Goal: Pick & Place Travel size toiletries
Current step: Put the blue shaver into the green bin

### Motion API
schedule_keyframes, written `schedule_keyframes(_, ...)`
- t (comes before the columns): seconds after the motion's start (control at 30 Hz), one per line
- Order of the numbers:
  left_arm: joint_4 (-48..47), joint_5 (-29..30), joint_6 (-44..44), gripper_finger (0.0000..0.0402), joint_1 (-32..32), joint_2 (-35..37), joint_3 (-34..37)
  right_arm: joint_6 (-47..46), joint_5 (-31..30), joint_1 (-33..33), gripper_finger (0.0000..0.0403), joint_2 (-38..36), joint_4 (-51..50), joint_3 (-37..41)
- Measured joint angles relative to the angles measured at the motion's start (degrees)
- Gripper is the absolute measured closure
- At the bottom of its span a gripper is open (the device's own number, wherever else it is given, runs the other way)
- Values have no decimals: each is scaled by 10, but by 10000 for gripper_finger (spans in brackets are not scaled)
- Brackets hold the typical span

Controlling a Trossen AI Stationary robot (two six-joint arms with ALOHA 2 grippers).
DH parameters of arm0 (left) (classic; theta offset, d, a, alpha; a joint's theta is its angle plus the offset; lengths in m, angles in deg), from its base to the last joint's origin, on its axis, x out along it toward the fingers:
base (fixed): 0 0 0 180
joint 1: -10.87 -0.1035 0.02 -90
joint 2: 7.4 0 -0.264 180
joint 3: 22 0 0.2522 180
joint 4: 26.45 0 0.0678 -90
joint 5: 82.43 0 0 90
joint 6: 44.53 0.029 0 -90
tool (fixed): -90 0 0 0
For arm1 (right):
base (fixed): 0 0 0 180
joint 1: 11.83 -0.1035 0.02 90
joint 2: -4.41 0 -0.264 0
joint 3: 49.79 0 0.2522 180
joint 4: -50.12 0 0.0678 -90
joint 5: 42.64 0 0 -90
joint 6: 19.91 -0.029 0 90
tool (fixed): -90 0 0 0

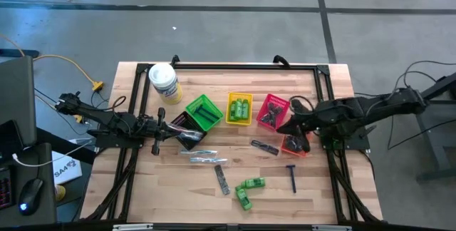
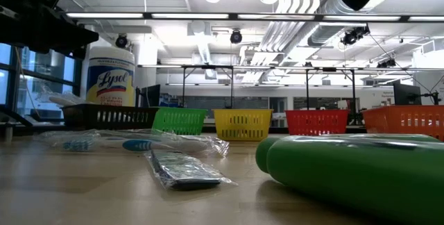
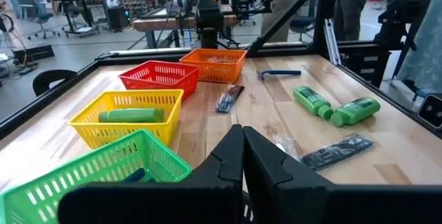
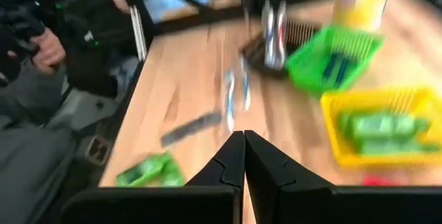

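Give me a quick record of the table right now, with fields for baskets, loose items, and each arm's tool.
baskets: black, green, yellow, red, orange
yellow basket contents: green bottles
loose on table: two green bottles, razor, comb, dark packet, wrapped sticks
tub: upright, far left corner
left tool: shut, empty, by the black basket
right tool: shut, empty, above the orange basket

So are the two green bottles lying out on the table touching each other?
Touching. The left wrist view shows the two green bottles lying in a V on the wooden table, cap ends meeting with no gap.
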Motion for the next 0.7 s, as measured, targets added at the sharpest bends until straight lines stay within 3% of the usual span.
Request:
schedule_keyframes(0.27,-4,0,-17,401,0,0,0,-172,8,-57,401,116,-166,-84)
schedule_keyframes(0.57,-6,-1,-34,401,0,0,0,-386,-40,-196,401,223,-196,-85)
schedule_keyframes(0.7,1,-1,-34,401,0,0,0,-501,-97,-258,401,270,-224,-85)
